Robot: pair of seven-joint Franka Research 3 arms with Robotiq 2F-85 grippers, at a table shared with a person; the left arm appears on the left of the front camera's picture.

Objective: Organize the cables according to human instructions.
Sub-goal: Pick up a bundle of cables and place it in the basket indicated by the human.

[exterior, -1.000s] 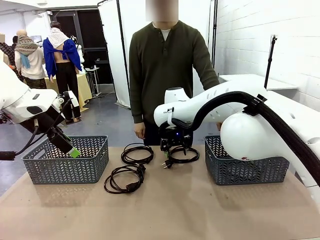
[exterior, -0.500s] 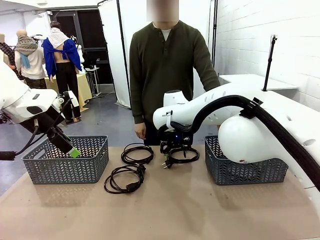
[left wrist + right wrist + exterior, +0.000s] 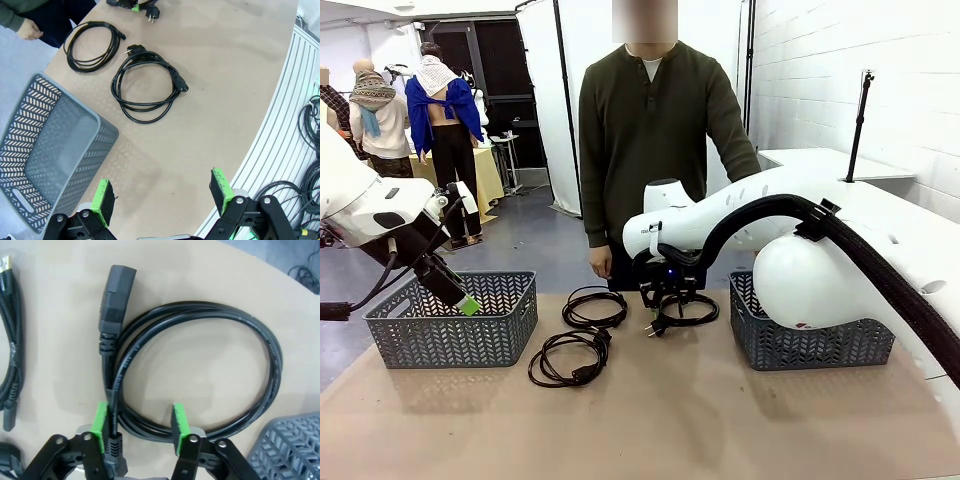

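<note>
**Right end effector** (image 3: 140,422): down at the worktop (image 3: 60,340), green pads (image 3: 101,422) astride the near arc of one cable coil (image 3: 274,362). The jaws stand roughly half-way in. Bare worktop shows between the pads; the strands lie against one pad and run under the other. They do not pinch yet.

**Just ahead of the pads:** a ribbed strain-relief neck. Farther ahead is the moulded plug (image 3: 116,295), resting on the coil's edge.

**Handling, as judged:**
- The cord is light and limp, and its rubbery jacket should not be slippery.
- The loops look untied, so they will likely sag and spread once lifted, with the plugs hanging lowest.
- The best hold is across all strands where they bunch, as straddled here, never on a single strand.
- The plug body is stiff and would do as a fallback hold.

**To either side:** a corner of the right basket (image 3: 285,445) sits close on one side. The neighbouring coil (image 3: 14,355) lies on the other.

**Left end effector** (image 3: 162,192): jaws fully wide and empty, held above the worktop with the left basket (image 3: 30,130) beside it. Ahead of it lies a second coil (image 3: 114,85), and beyond that the neighbouring coil again. Farthest off, at the worktop's far edge, is the person's hand (image 3: 27,32).
</note>
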